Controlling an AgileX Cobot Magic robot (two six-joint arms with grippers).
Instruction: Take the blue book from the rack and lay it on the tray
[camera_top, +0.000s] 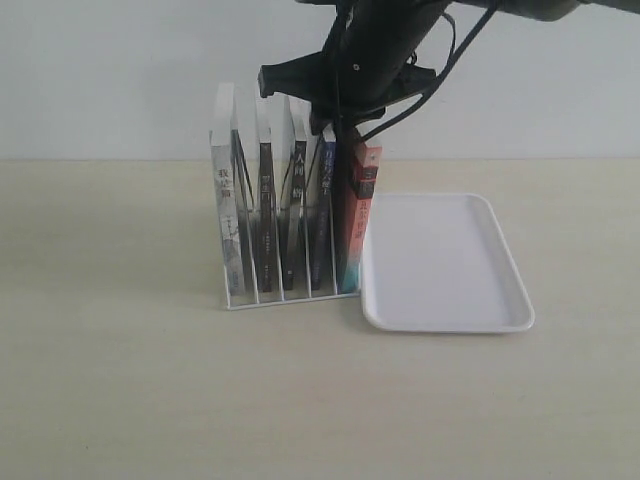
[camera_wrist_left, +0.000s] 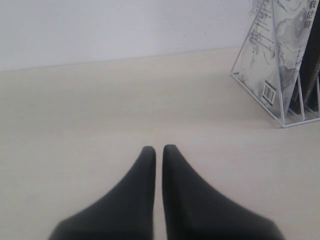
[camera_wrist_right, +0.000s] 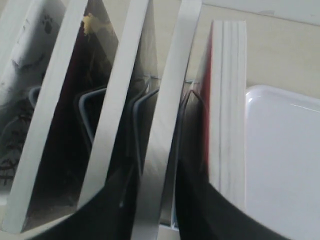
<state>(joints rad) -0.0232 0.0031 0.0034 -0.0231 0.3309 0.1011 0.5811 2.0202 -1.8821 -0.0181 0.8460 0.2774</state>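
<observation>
Right wrist view looks straight down past my right gripper (camera_wrist_right: 155, 192) onto the top edges of the books standing in the rack (camera_top: 290, 298). My two dark fingers (camera_wrist_right: 100, 215) are spread, one on each side of the blue book (camera_wrist_right: 170, 100), whose pale page edge runs up between them. On one side a sliver of light shows between finger and book, so I sit astride it without clamping it (on the other side I cannot tell whether the pad touches the cover). Next to it stands the thick red book (camera_wrist_right: 227, 100), and beside that lies the white tray (camera_wrist_right: 285, 160).

In the exterior view the blue book stands upright in the fourth slot from the left, its dark spine toward the camera. It sits between a black-spined book (camera_top: 296, 205) and the red book in the end slot. The tray lies flat on the table (camera_top: 120, 380) just beside that end of the rack, close enough that I cannot tell whether they touch. My right arm comes down from above onto the book's top.

In the left wrist view my left gripper (camera_wrist_left: 159, 150) has its fingers drawn together, with only a thin slit between them. It hangs over the pale table, well apart from the rack's end and its white-covered book (camera_wrist_left: 280, 60).
</observation>
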